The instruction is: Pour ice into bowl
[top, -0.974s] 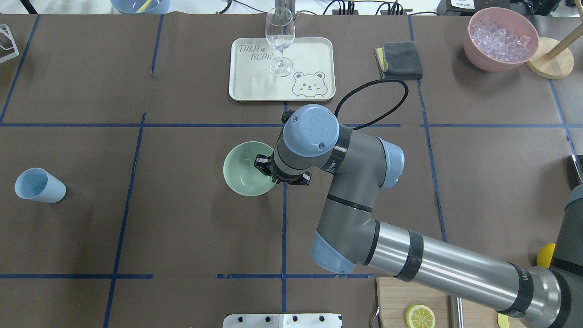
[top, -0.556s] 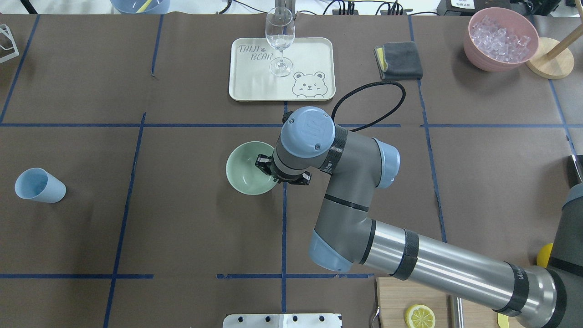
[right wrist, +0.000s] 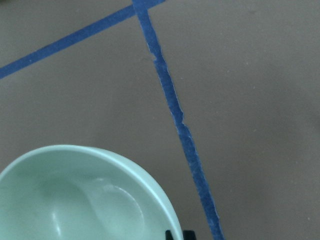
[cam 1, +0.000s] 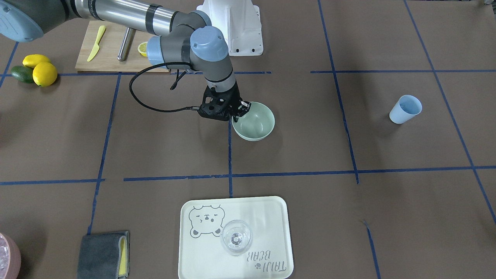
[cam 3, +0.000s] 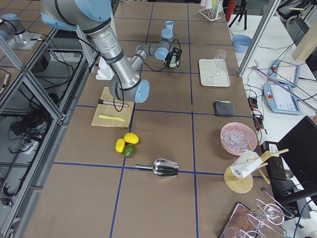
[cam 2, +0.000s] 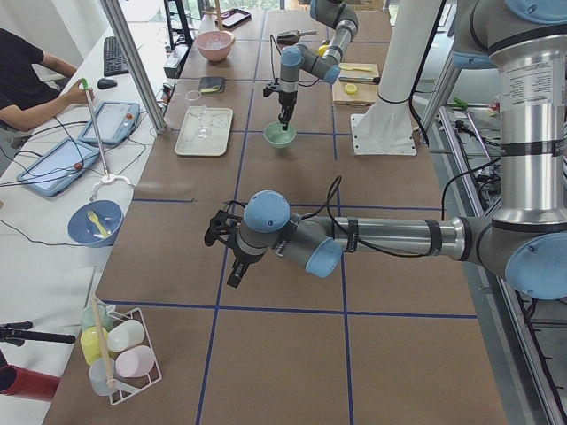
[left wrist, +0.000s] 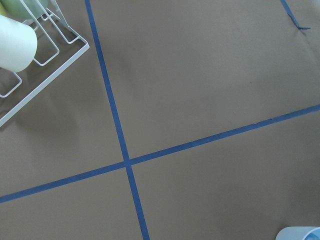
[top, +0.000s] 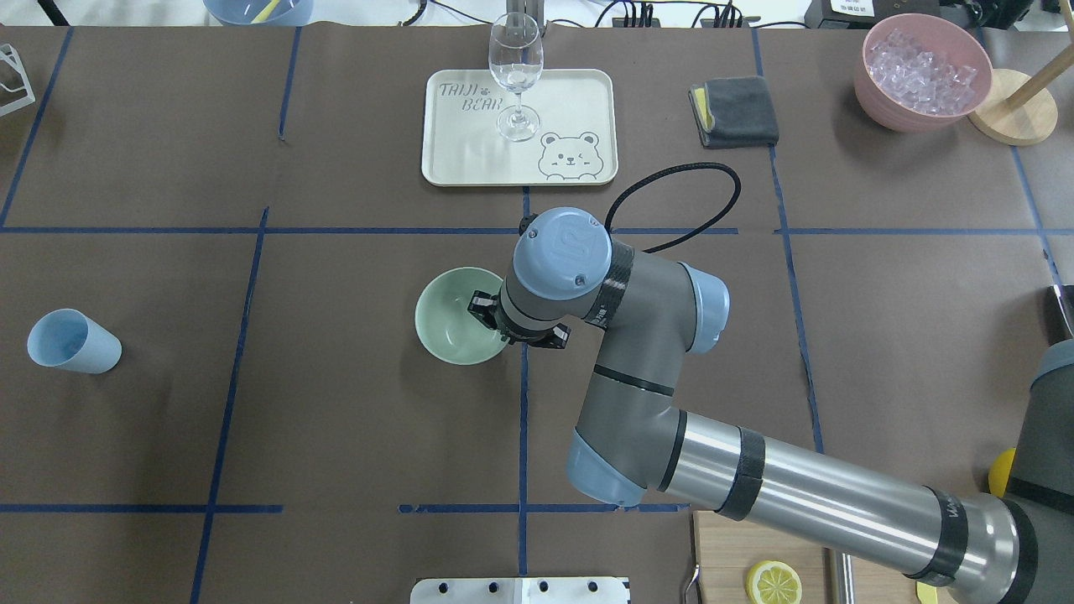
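Note:
The pale mint-green bowl (top: 453, 323) is at the middle of the table and is empty; it also shows in the front view (cam 1: 255, 124) and the right wrist view (right wrist: 75, 200). My right gripper (cam 1: 237, 112) is shut on the bowl's rim, on the side toward the right arm. I cannot tell whether the bowl rests on the table or hangs just above it. The ice (top: 919, 63) lies heaped in a pink container (top: 873, 92) at the far right corner. My left gripper (cam 2: 221, 232) shows only in the exterior left view, low over bare table; it is open.
A blue cup (top: 71, 340) lies tilted at the left. A bear tray (top: 579, 101) with a clear glass (top: 515, 67) stands at the back centre, beside a grey cloth (top: 738, 109). A metal scoop (cam 3: 166, 168), lemons (cam 1: 42, 71) and a cutting board (cam 1: 112, 46) are on the right arm's side.
My right wrist has barely moved, with the bowl still in its grip. The bowl has moved very little.

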`<action>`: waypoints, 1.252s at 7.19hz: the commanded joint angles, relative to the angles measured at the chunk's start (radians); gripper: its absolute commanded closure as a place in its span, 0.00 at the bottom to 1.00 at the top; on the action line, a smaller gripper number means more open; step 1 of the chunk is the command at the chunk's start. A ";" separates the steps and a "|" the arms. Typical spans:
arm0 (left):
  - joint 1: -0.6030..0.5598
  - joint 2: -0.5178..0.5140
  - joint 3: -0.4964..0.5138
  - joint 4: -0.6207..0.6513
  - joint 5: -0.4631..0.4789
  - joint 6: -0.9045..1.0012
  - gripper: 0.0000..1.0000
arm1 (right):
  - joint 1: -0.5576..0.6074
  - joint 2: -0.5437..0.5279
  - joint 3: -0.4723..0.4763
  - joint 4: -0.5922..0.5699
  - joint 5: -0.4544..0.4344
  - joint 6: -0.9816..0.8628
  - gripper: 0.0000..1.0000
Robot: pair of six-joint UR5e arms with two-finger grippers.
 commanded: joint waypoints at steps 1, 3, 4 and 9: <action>-0.001 0.000 0.000 0.001 0.000 0.001 0.00 | -0.002 -0.001 -0.001 0.004 0.001 0.008 1.00; 0.001 0.000 0.002 0.001 0.000 -0.001 0.00 | -0.012 0.000 -0.001 0.004 -0.006 0.023 0.00; 0.001 0.000 0.002 0.001 0.000 -0.001 0.00 | -0.013 0.000 -0.001 0.004 -0.011 0.023 0.00; 0.138 0.018 -0.006 -0.314 0.009 -0.408 0.00 | 0.170 -0.145 0.300 -0.011 0.161 0.022 0.00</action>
